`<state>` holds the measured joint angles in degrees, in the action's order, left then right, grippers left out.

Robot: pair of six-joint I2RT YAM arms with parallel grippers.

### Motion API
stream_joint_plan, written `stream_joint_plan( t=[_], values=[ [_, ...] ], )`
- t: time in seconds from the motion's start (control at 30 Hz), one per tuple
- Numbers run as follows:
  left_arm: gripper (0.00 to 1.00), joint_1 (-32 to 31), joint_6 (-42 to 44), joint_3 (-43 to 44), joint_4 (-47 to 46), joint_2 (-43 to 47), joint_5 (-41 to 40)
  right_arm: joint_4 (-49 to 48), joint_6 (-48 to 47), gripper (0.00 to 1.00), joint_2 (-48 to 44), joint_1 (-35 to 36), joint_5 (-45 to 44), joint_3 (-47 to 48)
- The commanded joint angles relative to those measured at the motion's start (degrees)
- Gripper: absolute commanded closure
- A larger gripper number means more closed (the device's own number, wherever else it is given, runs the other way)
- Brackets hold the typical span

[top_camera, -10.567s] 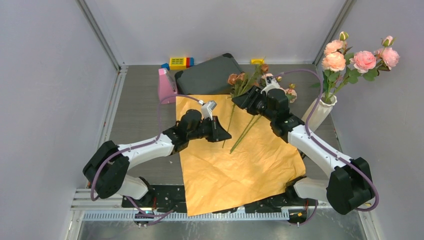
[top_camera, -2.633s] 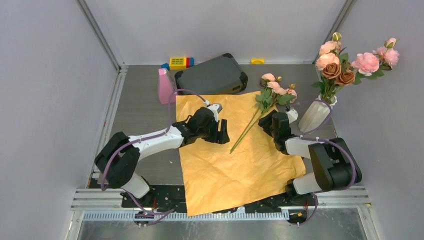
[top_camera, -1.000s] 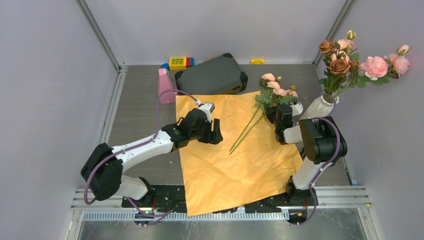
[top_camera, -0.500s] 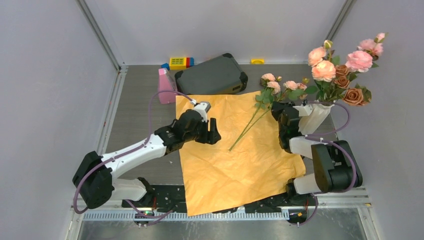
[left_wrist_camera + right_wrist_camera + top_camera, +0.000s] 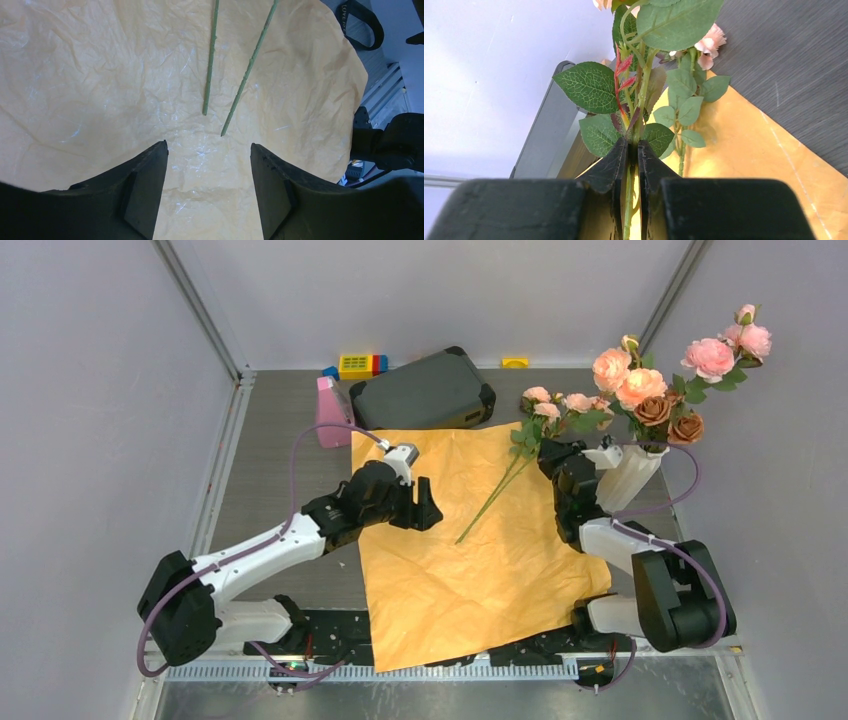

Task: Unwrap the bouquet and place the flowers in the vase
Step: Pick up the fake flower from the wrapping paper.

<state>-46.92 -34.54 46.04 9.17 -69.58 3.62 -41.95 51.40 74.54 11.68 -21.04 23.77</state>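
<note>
A: Pincer states, left side first?
B: The left pincer (image 5: 207,150) is released, jaws apart, hovering low over the flat orange paper (image 5: 470,580) on the worktop (image 5: 280,460). Two bare stem ends (image 5: 247,70) lie just ahead of it.
A: Middle?
B: Loose flowers (image 5: 545,408) lie on the paper's far right part, blooms near the grey case (image 5: 425,390).
A: Right side?
B: The right pincer (image 5: 633,145) is clenched on a leafy stem (image 5: 641,90), just beside the vase (image 5: 628,475).
A: Vase?
B: White, far right, with pink and brownish roses (image 5: 640,388) above its rim.
</note>
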Motion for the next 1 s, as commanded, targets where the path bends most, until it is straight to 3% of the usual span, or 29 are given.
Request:
stream_joint_plan(
  t=[0.0,0.47,0.97],
  values=[
    [0.36,0.0,-0.6,-0.3,-4.7,1.8,2.9,-2.0,-2.1,1.00,-3.1,1.8,-2.6,0.4],
    [0.30,0.0,-2.2,-0.5,-9.6,0.1,8.1,-3.1,-6.0,1.00,-4.0,6.3,5.5,3.1],
    [0.26,-0.2,-7.4,-3.0,-21.0,-3.4,13.8,1.9,-11.4,1.00,-10.2,17.9,2.2,5.9]
  ],
)
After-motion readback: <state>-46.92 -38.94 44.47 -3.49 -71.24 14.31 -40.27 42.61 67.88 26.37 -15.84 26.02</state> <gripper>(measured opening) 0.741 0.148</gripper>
